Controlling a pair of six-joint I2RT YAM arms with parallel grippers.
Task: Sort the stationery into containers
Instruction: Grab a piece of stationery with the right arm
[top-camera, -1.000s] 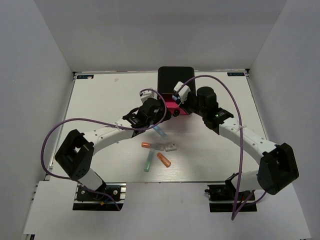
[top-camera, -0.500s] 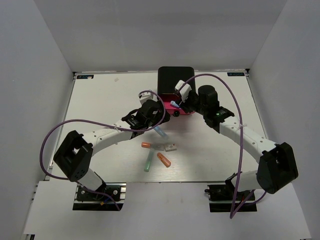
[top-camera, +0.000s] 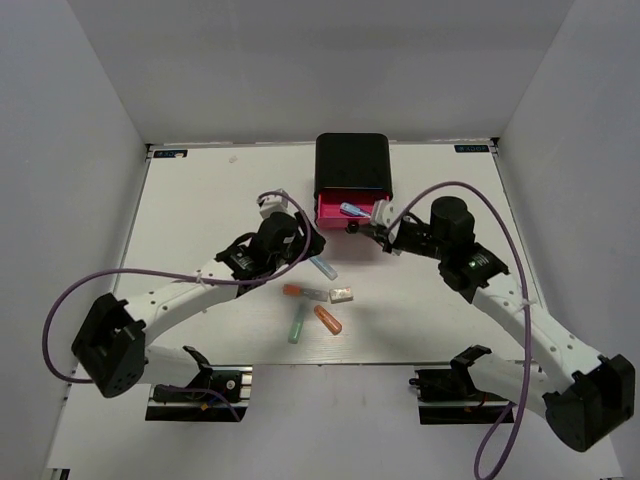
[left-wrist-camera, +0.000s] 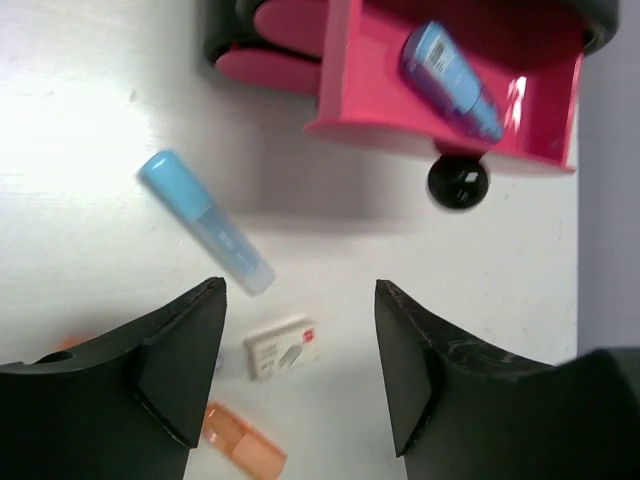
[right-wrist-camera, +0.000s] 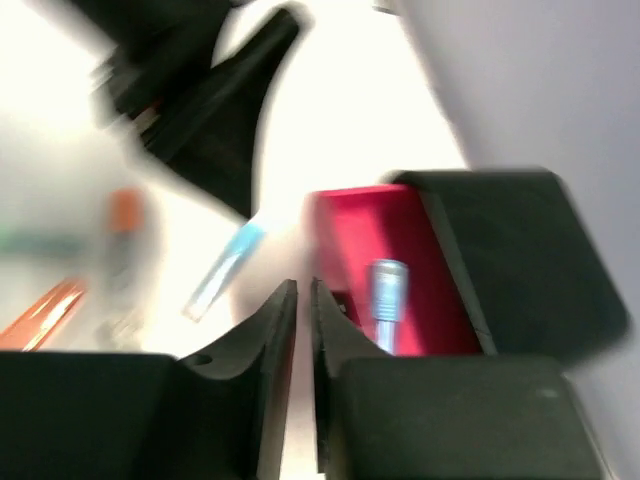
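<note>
pink drawer (top-camera: 328, 212) stands out from the black cabinet (top-camera: 352, 165) at the far side of the table (top-camera: 200, 200), its knob (top-camera: 352, 228) toward the arms. a blue stick (top-camera: 350, 209) lies slantwise inside it, plain to see in the left wrist view. beside the drawer in that view, two lower fronts (left-wrist-camera: 270, 50), also pink, sit flush in the cabinet.

left gripper (top-camera: 300, 243) hovers just left of the drawer, above the table. its fingers (left-wrist-camera: 170, 370) are spread wide and hold nothing. seen past them, a loose blue stick (left-wrist-camera: 205, 222) lies on the table near the drawer's front corner, and the white eraser (left-wrist-camera: 283, 347) lies nearer the arms.

right gripper (top-camera: 382, 232) sits just right of the knob. its own view is blurred, yet the fingers (right-wrist-camera: 265, 330) show pressed almost together, with a thin slit between them and nothing in it.

the other pieces lie in a loose cluster mid-table, apart from the drawer. a stick, orange at one end and clear along the rest, is at the left, and the eraser to the right of that. a teal stick (top-camera: 297, 323) and an orange stick (top-camera: 327, 319) lie nearest the arm bases, close to each other but apart.
</note>
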